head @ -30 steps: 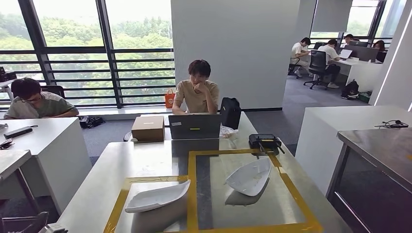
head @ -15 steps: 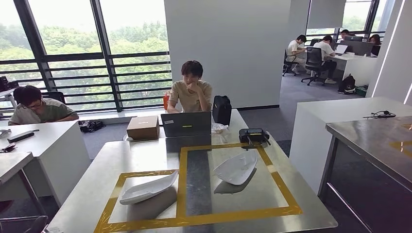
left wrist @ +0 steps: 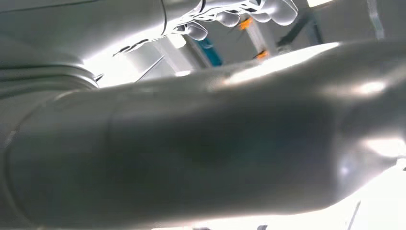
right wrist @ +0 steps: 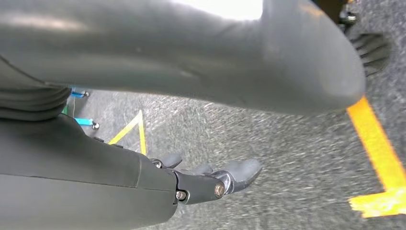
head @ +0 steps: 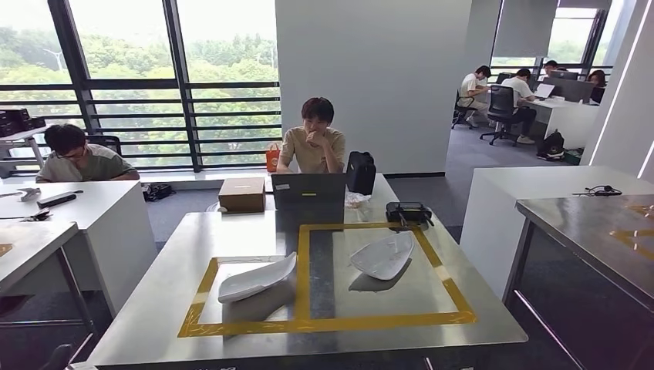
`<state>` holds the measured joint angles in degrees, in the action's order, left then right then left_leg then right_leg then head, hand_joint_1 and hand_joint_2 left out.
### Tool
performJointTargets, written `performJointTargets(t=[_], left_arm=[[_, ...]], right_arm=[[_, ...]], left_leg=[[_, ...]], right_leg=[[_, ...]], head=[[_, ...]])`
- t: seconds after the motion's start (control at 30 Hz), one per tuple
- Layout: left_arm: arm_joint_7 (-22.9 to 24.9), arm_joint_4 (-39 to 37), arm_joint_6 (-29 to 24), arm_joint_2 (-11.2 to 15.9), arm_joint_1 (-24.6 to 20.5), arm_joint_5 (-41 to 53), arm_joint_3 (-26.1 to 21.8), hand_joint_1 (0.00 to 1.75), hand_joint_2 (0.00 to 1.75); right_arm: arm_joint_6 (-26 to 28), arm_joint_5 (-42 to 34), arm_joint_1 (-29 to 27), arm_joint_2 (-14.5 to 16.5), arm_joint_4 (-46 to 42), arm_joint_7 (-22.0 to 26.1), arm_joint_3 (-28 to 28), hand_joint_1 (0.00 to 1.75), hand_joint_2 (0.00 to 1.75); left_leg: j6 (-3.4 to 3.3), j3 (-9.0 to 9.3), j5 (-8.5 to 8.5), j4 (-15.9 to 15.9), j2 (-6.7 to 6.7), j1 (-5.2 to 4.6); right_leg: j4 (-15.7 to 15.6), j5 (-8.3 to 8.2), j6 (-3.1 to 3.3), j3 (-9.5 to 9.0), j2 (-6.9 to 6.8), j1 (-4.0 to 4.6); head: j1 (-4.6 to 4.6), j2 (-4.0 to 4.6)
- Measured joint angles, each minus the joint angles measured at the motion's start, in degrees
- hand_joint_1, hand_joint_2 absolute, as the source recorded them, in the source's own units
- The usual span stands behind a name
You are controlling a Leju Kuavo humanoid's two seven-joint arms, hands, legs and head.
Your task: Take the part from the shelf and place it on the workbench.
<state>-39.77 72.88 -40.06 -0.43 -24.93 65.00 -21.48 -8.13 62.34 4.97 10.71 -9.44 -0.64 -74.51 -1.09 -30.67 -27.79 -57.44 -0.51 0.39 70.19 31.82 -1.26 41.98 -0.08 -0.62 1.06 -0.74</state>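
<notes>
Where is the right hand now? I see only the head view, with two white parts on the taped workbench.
Observer: The right hand hangs above grey carpet marked with yellow tape, and it holds nothing.
Operator: And the other one, does it hold anything?
Observer: I cannot tell. In its wrist view the left hand is close and blurred, with its fingers curled beyond the thumb.

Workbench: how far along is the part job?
Done: two white parts lie inside the yellow tape squares on the workbench. In hand: nothing in the right robot hand, hanging over carpet; left robot hand unclear. Left: any further shelf trips, which I can't judge.
</notes>
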Motion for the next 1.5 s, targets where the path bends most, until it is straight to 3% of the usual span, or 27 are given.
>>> performJointTargets(t=[0.03,0.1,0.17,0.23,0.27,0.37,0.43,0.5,0.53,0.57,0.6,0.67,0.73,0.77,0.8,0.87,0.9,0.93,1.03,1.07,1.13,1.2,1.27,1.3,1.4,1.43,1.5], left_arm=[[0.16,-0.62,0.0,0.0,0.37,-0.17,-0.15,0.0,0.0],[0.8,-2.14,0.01,-0.01,1.15,-0.21,-0.55,0.0,0.0],[2.33,-4.77,0.01,-0.01,2.21,-0.68,-1.06,0.0,0.0],[3.84,-7.95,0.01,-0.06,4.0,-1.84,-1.77,0.0,0.0],[4.21,-9.72,0.01,-0.18,4.86,-2.61,-2.2,0.0,0.0],[4.38,-16.27,0.02,-0.57,7.47,-5.49,-3.52,0.0,0.0],[5.14,-21.1,0.02,-0.8,9.18,-7.44,-4.25,0.0,0.0],[6.17,-25.43,0.02,-1.22,10.34,-8.58,-4.96,0.0,0.0],[6.58,-27.18,0.02,-1.53,10.81,-8.64,-5.38,0.0,0.0],[6.91,-29.04,0.02,-1.87,11.31,-8.4,-6.01,0.0,0.0],[7.16,-30.9,0.02,-2.24,11.86,-7.95,-6.79,0.0,0.0],[7.52,-34.08,0.02,-2.89,12.85,-6.89,-8.52,0.0,0.0],[8.25,-36.63,0.02,-3.14,13.18,-6.37,-10.27,0.0,0.0],[9.17,-38.22,0.01,-3.04,13.13,-6.22,-11.24,0.0,0.0],[10.52,-39.98,0.01,-2.81,13.13,-6.08,-12.22,0.0,0.0],[14.74,-44.14,0.63,-2.2,13.35,-5.85,-14.1,0.0,0.0],[17.3,-46.2,1.35,-1.88,13.57,-5.77,-14.92,0.0,0.0],[20.1,-48.14,2.24,-1.56,13.95,-5.61,-15.62,0.0,0.0],[28.9,-52.95,5.27,-0.61,16.34,-5.42,-17.16,0.0,0.0],[31.57,-54.27,6.37,-0.34,17.36,-6.03,-17.8,0.0,0.0],[36.02,-56.34,8.36,-0.01,19.25,-8.15,-19.53,0.0,0.0],[40.67,-57.82,9.99,0.07,20.58,-10.33,-21.52,0.0,0.0],[45.16,-58.8,11.4,0.17,21.17,-12.29,-23.54,0.0,0.0],[46.97,-59.15,12.08,0.23,21.29,-13.13,-24.58,0.0,0.0],[49.9,-59.91,14.24,0.36,21.61,-14.55,-27.18,0.0,0.0],[50.12,-60.12,14.87,0.35,21.75,-14.76,-27.76,0.0,0.0],[49.63,-60.44,15.54,0.28,21.87,-15.0,-28.58,0.0,0.0]], right_arm=[[0.06,0.02,0.0,0.0,0.0,-0.04,0.0,0.0,0.0],[0.15,0.1,-0.02,-0.02,0.0,-0.2,-0.01,0.0,0.0],[0.31,0.3,0.06,-0.11,0.0,-0.54,-0.01,0.0,0.0],[0.44,0.62,0.12,-0.2,0.0,-1.14,0.0,0.0,0.0],[0.44,0.82,0.08,-0.22,0.0,-1.53,0.0,0.0,0.0],[0.37,1.38,-0.12,-0.22,0.0,-2.07,0.0,0.0,0.0],[0.48,1.39,-0.11,-0.27,0.0,-1.97,0.0,0.0,0.0],[0.81,1.31,-0.11,-0.36,0.0,-1.87,0.0,0.0,0.0],[0.98,1.27,-0.14,-0.4,0.0,-1.8,0.0,0.0,0.0],[1.12,1.26,-0.17,-0.45,0.0,-1.7,0.0,0.0,0.0],[1.19,1.26,-0.22,-0.5,0.0,-1.54,0.0,0.0,0.0],[1.21,1.33,-0.28,-0.56,0.0,-1.18,0.0,0.0,0.0],[1.16,1.6,-0.32,-0.63,0.0,-0.95,0.0,0.0,0.0],[1.09,1.82,-0.31,-0.71,0.0,-0.91,0.02,0.0,0.0],[0.99,2.07,-0.3,-0.82,0.0,-0.89,0.04,0.0,0.0],[0.74,2.4,-0.34,-1.08,0.0,-0.72,0.1,0.0,0.0],[0.64,2.49,-0.36,-1.21,0.0,-0.59,0.11,0.0,0.0],[0.53,2.52,-0.41,-1.32,0.0,-0.43,0.11,0.0,0.0],[0.2,2.61,-0.39,-1.58,0.0,-0.03,0.11,0.0,0.0],[0.1,2.62,-0.38,-1.7,0.0,0.04,0.11,0.0,0.0],[0.0,2.62,-0.36,-2.01,0.0,0.04,0.11,0.0,0.0],[-0.03,2.62,-0.31,-2.34,0.0,-0.13,0.11,0.0,0.0],[0.13,2.59,-0.2,-2.6,0.0,-0.67,0.11,0.0,0.0],[0.27,2.57,-0.16,-2.71,0.0,-1.1,0.11,0.0,0.0],[0.8,2.73,-0.1,-3.05,0.0,-2.76,0.11,0.0,0.0],[0.97,2.86,-0.06,-3.18,0.0,-3.23,0.11,0.0,0.0],[1.19,3.09,-0.05,-3.43,0.0,-3.91,0.11,0.0,0.0]], left_leg=[[0.06,-0.89,0.71,-0.14,-0.01,0.0],[0.29,-2.82,1.92,-0.6,0.0,0.07],[0.78,-4.45,2.76,-1.27,0.02,0.2],[1.53,-5.53,3.45,-1.9,-0.07,0.16],[1.92,-5.76,3.81,-2.03,-0.11,0.1],[2.95,-6.07,4.44,-1.84,-0.08,0.12],[3.49,-7.22,1.28,-4.18,0.07,0.25],[3.81,-8.96,-4.39,-10.35,0.18,0.31],[3.88,-9.48,-6.22,-13.65,0.21,0.31],[3.85,-9.41,-6.76,-15.96,0.23,0.31],[3.72,-8.55,-6.03,-16.69,0.24,0.3],[3.13,-4.09,-3.25,-12.54,0.24,0.24],[2.41,1.61,-3.34,-4.69,0.21,-0.1],[2.12,3.36,-3.98,-1.81,0.21,-0.33],[1.86,4.02,-4.46,-0.37,0.2,-0.56],[1.17,3.54,-3.6,0.15,0.13,-0.64],[0.69,3.12,-2.97,0.27,0.05,-0.57],[0.27,2.53,-2.27,0.41,-0.02,-0.44],[-0.25,0.27,-0.47,0.22,-0.24,-0.36],[-0.2,-0.54,0.1,0.01,-0.32,-0.37],[-0.01,-2.18,1.06,-0.58,-0.45,-0.35],[0.36,-3.8,1.82,-1.31,-0.42,-0.32],[0.98,-4.71,2.57,-1.78,-0.24,-0.35],[1.33,-4.87,2.98,-1.79,-0.16,-0.35],[2.39,-5.27,3.3,-1.77,0.1,-0.17],[2.7,-5.78,1.85,-2.81,0.22,-0.1],[3.21,-7.36,-3.35,-7.98,0.35,0.06]], right_leg=[[3.11,1.03,-0.12,0.39,0.0,-0.03],[4.61,-0.37,-0.24,-1.16,0.0,-0.08],[-1.15,-2.6,-0.2,-6.21,0.02,-0.19],[-8.16,-2.1,0.29,-10.96,0.28,-0.06],[-9.99,-1.4,0.67,-11.91,0.41,0.07],[-10.84,-1.92,2.09,-11.4,0.32,0.16],[-11.16,-3.14,2.9,-10.38,0.11,-0.01],[-11.22,-4.47,3.25,-8.81,-0.02,0.1],[-11.18,-5.14,3.29,-8.0,-0.1,0.21],[-11.13,-5.78,3.3,-7.17,-0.17,0.31],[-11.08,-6.4,3.27,-6.38,-0.23,0.39],[-10.95,-7.56,3.08,-4.98,-0.25,0.49],[-10.9,-8.61,2.59,-4.15,-0.35,0.64],[-10.96,-9.1,2.26,-4.05,-0.46,0.61],[-11.14,-9.59,1.86,-4.06,-0.55,0.53],[-11.42,-10.25,1.05,-4.03,-0.58,0.3],[-10.97,-9.45,0.71,-3.75,-0.5,0.24],[-9.55,-7.49,0.42,-3.22,-0.4,0.22],[0.3,1.2,-0.16,-1.01,-0.25,0.08],[3.22,2.24,-0.3,-0.9,-0.25,0.06],[3.96,0.52,-0.37,-3.14,-0.25,0.05],[-2.84,-1.37,-0.05,-8.82,-0.12,0.09],[-9.96,-0.66,0.6,-13.4,0.1,0.33],[-11.63,-0.03,0.96,-14.17,0.18,0.46],[-12.39,-1.17,2.25,-13.41,-0.05,0.37],[-12.59,-1.79,2.73,-12.95,-0.2,0.25],[-12.71,-2.97,3.23,-11.77,-0.44,0.14]], head=[[-0.02,0.0],[-0.08,0.0],[-0.18,0.0],[-0.24,0.0],[-0.21,0.0],[-0.16,0.0],[-0.08,0.0],[0.01,0.0],[0.01,0.0],[0.01,0.0],[0.01,0.0],[0.02,0.0],[-0.02,0.0],[-0.02,0.0],[-0.02,0.0],[0.04,0.01],[0.04,0.01],[-0.01,0.01],[-0.19,0.01],[-0.18,0.01],[-0.22,0.0],[-0.28,0.0],[-0.27,0.0],[-0.23,0.0],[-0.18,0.01],[-0.16,0.01],[-0.02,0.0]])
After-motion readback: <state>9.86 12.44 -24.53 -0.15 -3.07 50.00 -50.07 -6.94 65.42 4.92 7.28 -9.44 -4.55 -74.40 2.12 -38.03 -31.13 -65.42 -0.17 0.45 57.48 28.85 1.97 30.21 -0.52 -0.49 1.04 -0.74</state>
